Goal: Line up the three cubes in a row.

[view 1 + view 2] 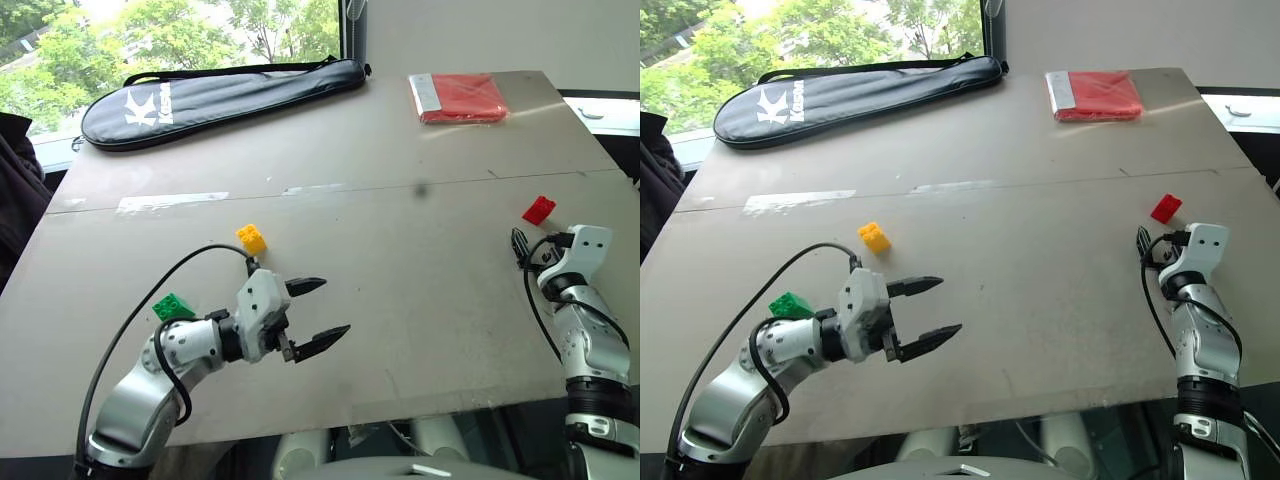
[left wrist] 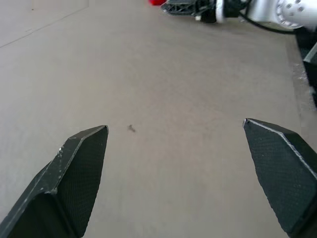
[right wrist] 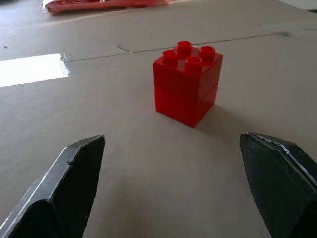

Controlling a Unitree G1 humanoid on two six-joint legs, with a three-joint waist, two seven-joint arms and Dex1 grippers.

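You had not yet begun the row: the three cubes lay scattered on the table (image 1: pixel 400 300), none of them held. Your right gripper (image 3: pixel 173 183) stood with its fingers spread wide and empty, and the red cube (image 3: pixel 187 83) sat upright just ahead of it, centred between the two fingertips but not yet between them. Your left gripper (image 1: pixel 318 315) was likewise wide open with nothing in it, pointing across bare tabletop toward the right arm. The yellow cube (image 1: pixel 251 239) lay near it, off to the side of its upper finger and a little behind the tips; the green cube (image 1: pixel 172 306) sat behind the gripper, close by that arm's wrist. The red cube was well apart from the other two. By my reading, everything was left to do: at least two cubes needed carrying before any line existed, and the red one looked the readiest to take.
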